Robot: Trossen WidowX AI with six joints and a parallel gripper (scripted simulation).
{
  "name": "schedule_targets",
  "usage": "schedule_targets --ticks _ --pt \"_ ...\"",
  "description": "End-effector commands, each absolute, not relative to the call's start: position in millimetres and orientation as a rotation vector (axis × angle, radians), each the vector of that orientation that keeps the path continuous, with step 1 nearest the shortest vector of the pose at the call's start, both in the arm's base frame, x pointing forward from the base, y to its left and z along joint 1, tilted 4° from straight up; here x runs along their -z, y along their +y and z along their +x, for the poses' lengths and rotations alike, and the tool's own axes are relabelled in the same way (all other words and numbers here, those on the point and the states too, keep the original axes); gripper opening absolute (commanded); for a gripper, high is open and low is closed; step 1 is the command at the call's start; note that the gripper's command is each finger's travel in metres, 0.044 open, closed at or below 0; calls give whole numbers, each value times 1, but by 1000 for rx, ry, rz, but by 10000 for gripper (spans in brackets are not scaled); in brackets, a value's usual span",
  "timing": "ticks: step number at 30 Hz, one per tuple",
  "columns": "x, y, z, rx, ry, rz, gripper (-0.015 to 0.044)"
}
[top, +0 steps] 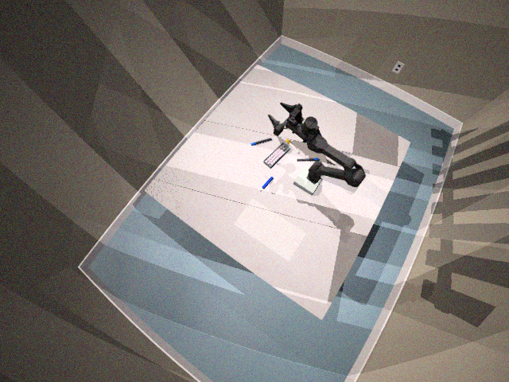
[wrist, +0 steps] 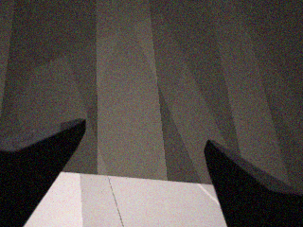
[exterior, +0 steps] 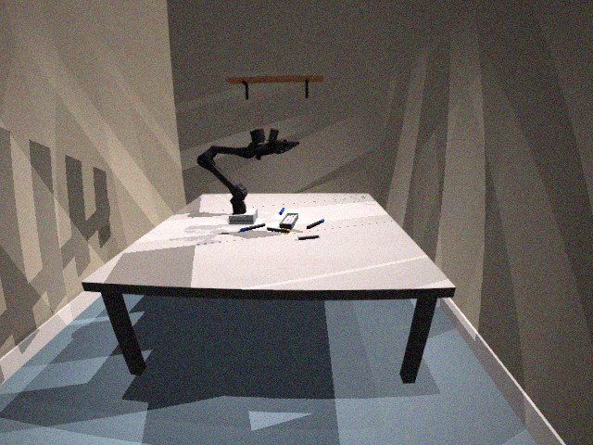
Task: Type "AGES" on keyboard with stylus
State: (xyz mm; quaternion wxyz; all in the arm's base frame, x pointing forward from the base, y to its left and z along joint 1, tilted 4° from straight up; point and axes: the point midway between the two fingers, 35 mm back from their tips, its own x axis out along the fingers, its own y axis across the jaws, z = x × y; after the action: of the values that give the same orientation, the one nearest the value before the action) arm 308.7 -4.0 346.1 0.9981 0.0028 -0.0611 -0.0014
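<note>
Keyboard [top: 276, 155] [exterior: 288, 221] keys carry lettering too small to read, and no brand is legible on it or on the pens around it on the desk [top: 197, 164] [exterior: 306, 263]. Which pen is the stylus, I cannot tell. Above the desk the gripper [top: 275, 111] [exterior: 297, 143] [wrist: 147, 134] is spread wide, grasping nothing, its fingers cut off by the wrist view's edges.

We count five pen-like sticks [top: 267, 182] [exterior: 315, 223], one keyboard [top: 276, 156] [exterior: 288, 221] and one arm [top: 333, 155] [exterior: 221, 177] near mid-frame, one table [top: 197, 164] [exterior: 311, 263] [wrist: 151, 203], one shelf [exterior: 275, 79] upper centre.

Black arm raised, bent, jaws [top: 274, 110] [exterior: 297, 143] wide open
</note>
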Motion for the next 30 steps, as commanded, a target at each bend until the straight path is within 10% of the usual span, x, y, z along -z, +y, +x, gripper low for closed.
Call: schedule_targets --ticks 1,17,30 --pt "-344 -4 310 1 -111 8 414" --pt "-110 55 344 -87 978 129 0" --pt "-16 67 282 34 1607 68 0"
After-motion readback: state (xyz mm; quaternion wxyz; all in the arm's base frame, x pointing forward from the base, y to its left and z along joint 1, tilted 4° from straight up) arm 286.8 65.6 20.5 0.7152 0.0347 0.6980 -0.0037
